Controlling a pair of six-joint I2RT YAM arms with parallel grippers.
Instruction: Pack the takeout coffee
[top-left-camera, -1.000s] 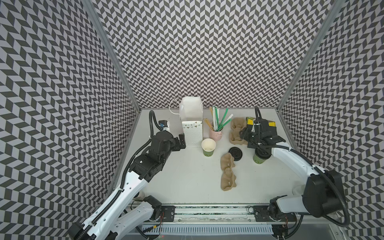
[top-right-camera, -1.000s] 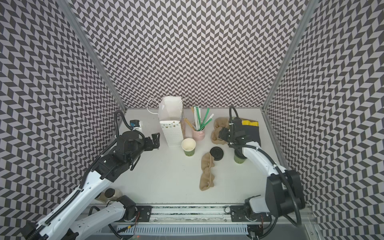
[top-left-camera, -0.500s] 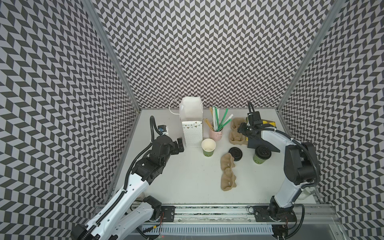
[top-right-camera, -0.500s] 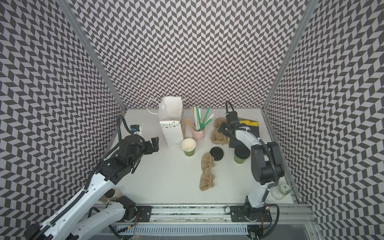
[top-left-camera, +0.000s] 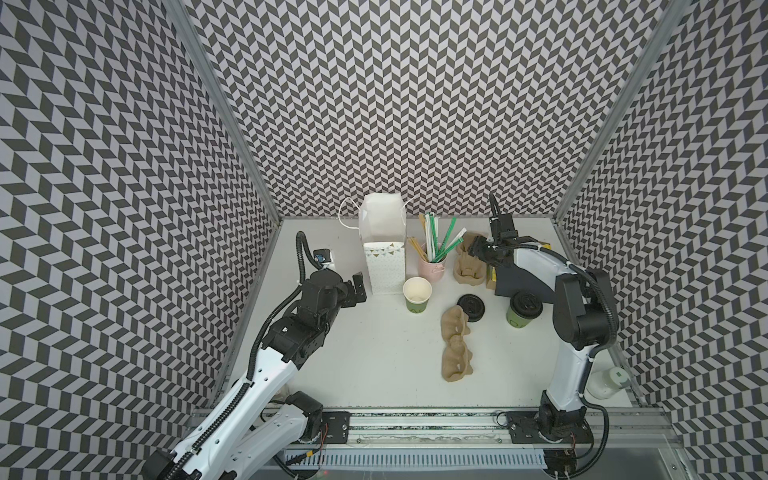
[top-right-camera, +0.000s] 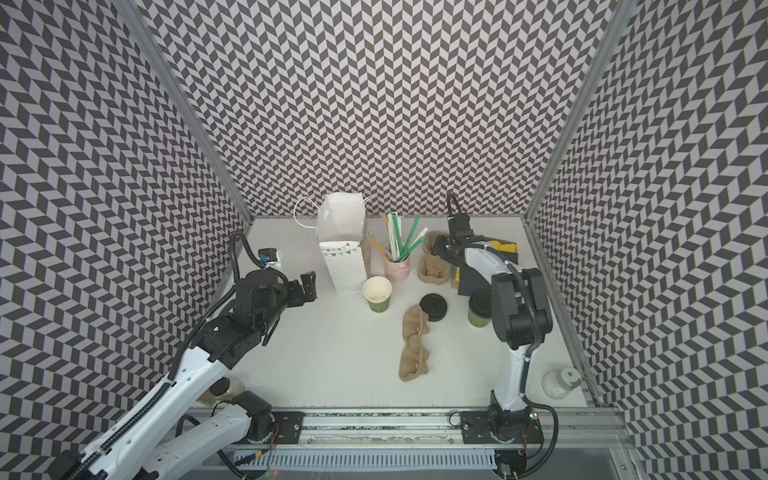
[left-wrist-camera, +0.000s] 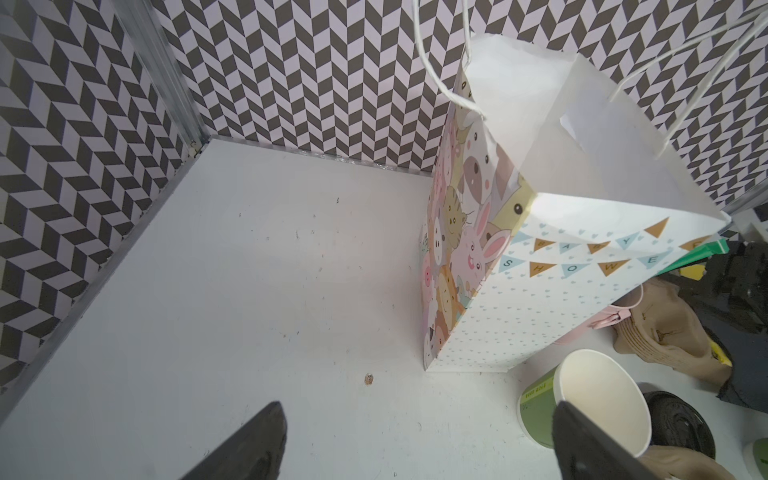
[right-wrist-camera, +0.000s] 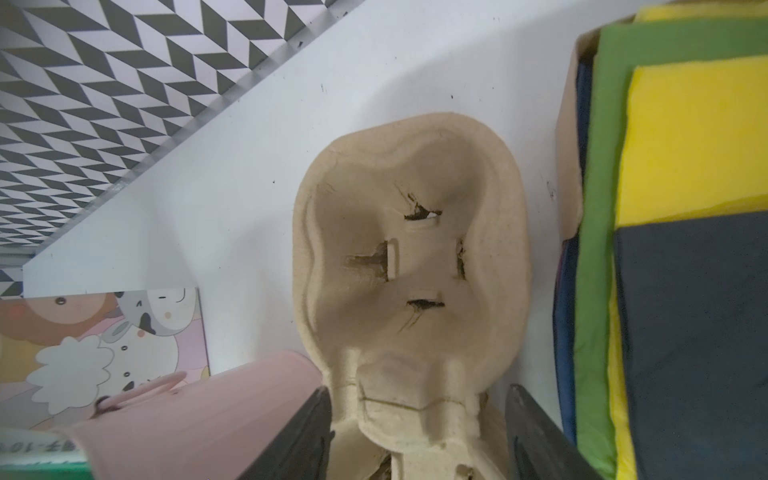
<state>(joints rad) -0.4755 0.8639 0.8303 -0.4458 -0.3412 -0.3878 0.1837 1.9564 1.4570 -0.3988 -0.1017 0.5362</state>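
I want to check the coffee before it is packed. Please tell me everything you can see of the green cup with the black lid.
The green cup with the black lid is a small paper cup with a dark mark on its side. The round black plastic lid looks fully seated. It stands upright on the white table, on the right side in both top views, apart from the loose black lid. Neither gripper touches it; the right arm's dark link passes just above and behind it, hiding part of it in a top view.

We see a green paper cup with black plastic lid (top-left-camera: 524, 309), a pink straw cup (top-left-camera: 432, 269), and tan moulded pulp carriers (top-left-camera: 456, 349) on the white surface (top-left-camera: 374, 353).
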